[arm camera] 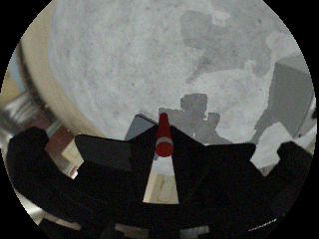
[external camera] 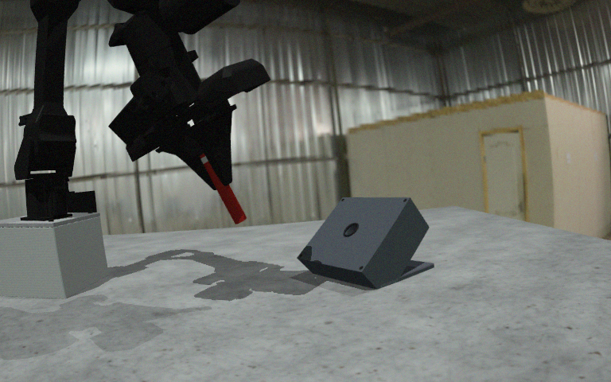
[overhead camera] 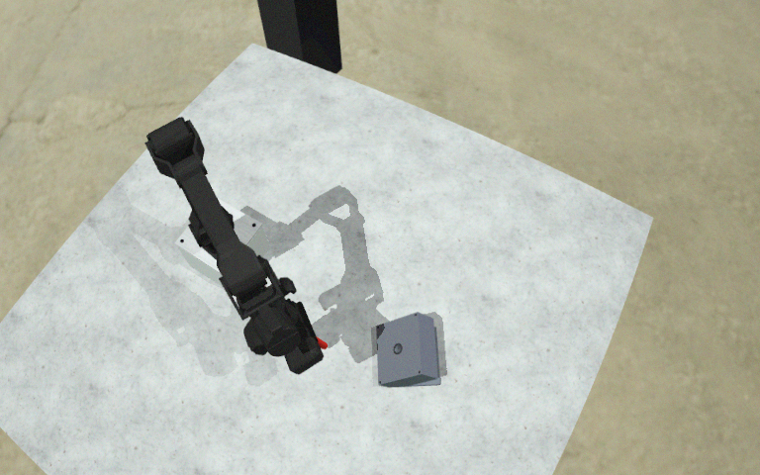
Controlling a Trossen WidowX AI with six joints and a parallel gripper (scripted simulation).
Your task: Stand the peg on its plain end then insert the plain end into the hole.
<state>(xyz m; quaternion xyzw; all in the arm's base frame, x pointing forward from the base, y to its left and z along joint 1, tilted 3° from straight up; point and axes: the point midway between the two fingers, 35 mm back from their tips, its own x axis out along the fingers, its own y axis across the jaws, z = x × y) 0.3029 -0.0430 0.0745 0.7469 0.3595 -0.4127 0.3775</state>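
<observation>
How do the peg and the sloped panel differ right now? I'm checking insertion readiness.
The peg is red, thin and held in the air by the gripper; the sloped panel is grey, boxy and rests on the table. The peg's plain end points down toward the panel. Both are tilted.

in the top view the gripper (overhead camera: 314,341) body hides nearly all of the peg (overhead camera: 322,342); only a short red tip shows, and its white band cannot be seen. the exterior view cuts the arm (external camera: 44,90) off at the upper edge, and the fingers (external camera: 220,148) cover the peg's upper end above the band. in the wrist view the sloped panel (arm camera: 293,94) is just left of the peg, partly hidden behind a gripper finger, its hole not discernible.
</observation>
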